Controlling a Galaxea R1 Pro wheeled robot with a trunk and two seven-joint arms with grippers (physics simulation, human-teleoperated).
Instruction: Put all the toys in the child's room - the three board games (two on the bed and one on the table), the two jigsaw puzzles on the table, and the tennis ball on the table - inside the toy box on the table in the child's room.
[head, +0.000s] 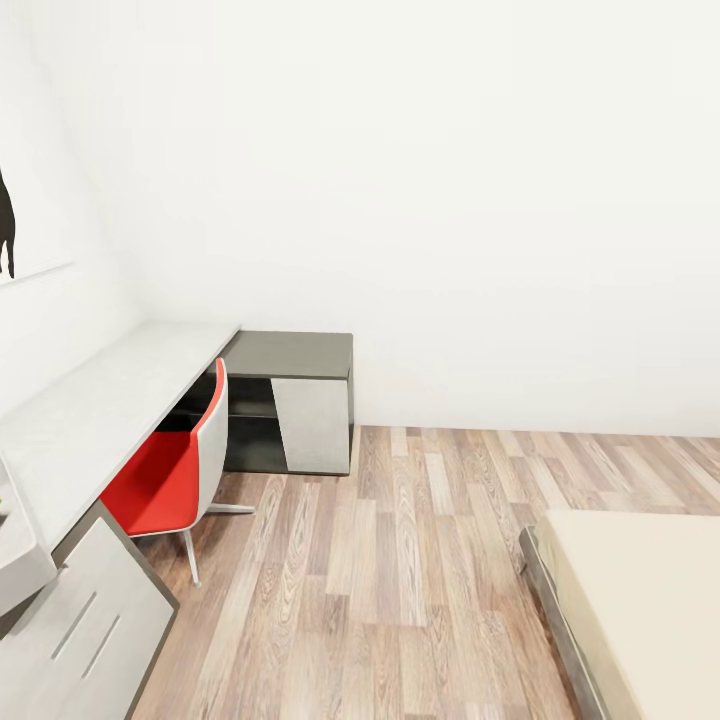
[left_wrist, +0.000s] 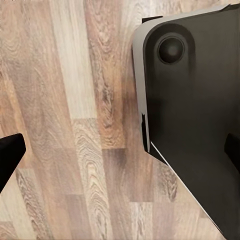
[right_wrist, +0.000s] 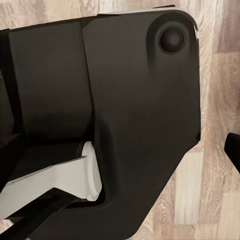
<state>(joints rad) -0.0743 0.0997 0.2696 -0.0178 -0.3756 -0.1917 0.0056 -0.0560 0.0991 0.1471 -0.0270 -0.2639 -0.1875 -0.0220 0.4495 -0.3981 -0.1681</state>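
The table (head: 110, 400) runs along the left wall, pale grey on top, with white drawers (head: 90, 620) near me and its lower dark grey wing (head: 290, 355) at the far end. A light grey sloping wall (head: 20, 550), apparently a corner of the toy box, pokes in at the left edge on the table. A corner of the bed (head: 640, 590) with its cream mattress lies at the lower right. The board games, jigsaw puzzles and tennis ball are out of view. My left gripper (left_wrist: 120, 152) is open over the plank floor. My right gripper (right_wrist: 120, 150) is open too, with nothing held.
A red and white swivel chair (head: 175, 470) stands tucked at the table. Wood-plank floor (head: 400, 560) stretches between table and bed. A black silhouette picture (head: 8, 225) hangs on the left wall. My dark base (left_wrist: 200, 115) shows under both wrists.
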